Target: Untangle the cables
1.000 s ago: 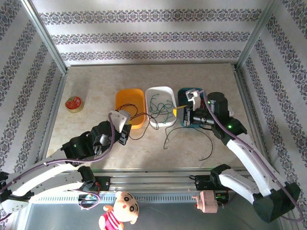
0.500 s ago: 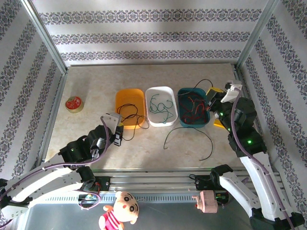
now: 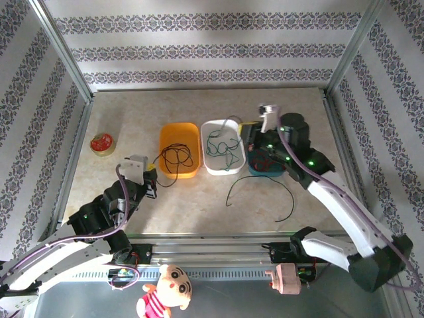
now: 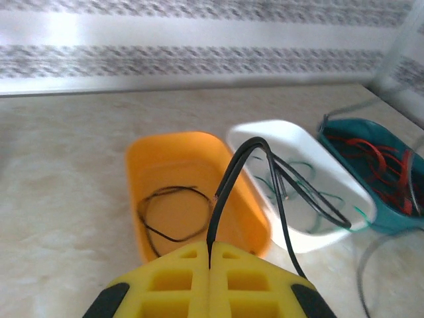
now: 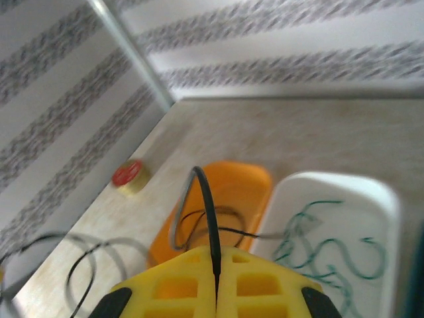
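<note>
My left gripper [image 4: 209, 250] is clamped tight on a black cable [image 4: 228, 179] that arcs over the white tray [image 4: 265, 126]. My right gripper [image 5: 216, 257] pinches a black strand [image 5: 207, 199] too. I judge I'm separating black from the green cables [image 3: 222, 147]. Next I'd ease it clear into the orange tray [image 4: 199, 165]. The red cables [image 4: 371, 149] lie in the teal tray [image 4: 391, 222]. I can read no writing anywhere.

My right arm [image 3: 331, 192] hides much of the teal tray [image 3: 262, 173], and a black cable [image 5: 40, 238] on the table is blurred.
</note>
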